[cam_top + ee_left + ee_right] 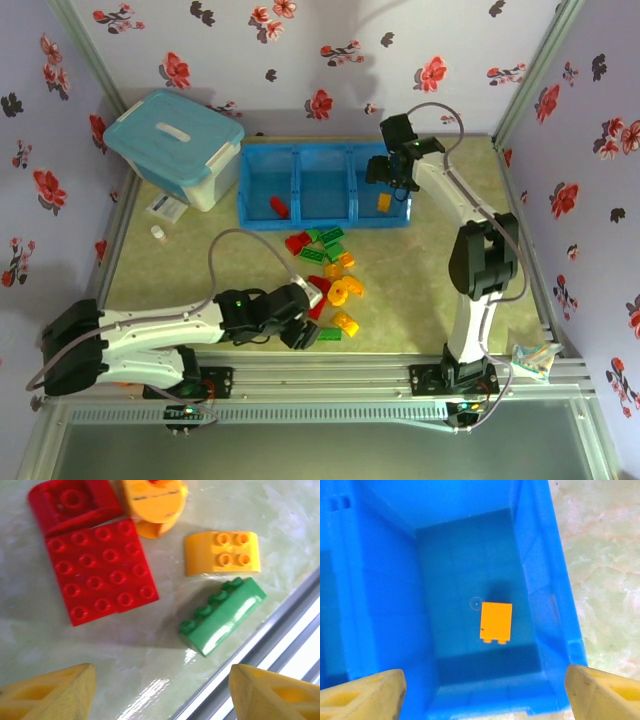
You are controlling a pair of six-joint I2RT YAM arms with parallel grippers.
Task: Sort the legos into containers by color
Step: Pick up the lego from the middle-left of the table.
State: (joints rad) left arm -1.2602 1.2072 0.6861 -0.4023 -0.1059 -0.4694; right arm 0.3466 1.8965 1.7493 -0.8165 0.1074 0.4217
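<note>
The blue tray [325,220] has three compartments at the back. A red brick [278,206] lies in its left one, an orange brick [495,622] in its right one [384,201]. My right gripper [485,692] hangs open above that right compartment, holding nothing. Loose red, green and yellow legos [328,275] lie in a pile on the table. My left gripper [160,690] is open just above the table near a green brick [222,616], a yellow curved brick [222,553] and a red plate [100,572].
A white tub with a light-blue lid [175,145] stands at the back left. A small white bottle [158,233] and a card [166,207] lie beside it. The metal rail [280,645] of the table's near edge runs close to the green brick.
</note>
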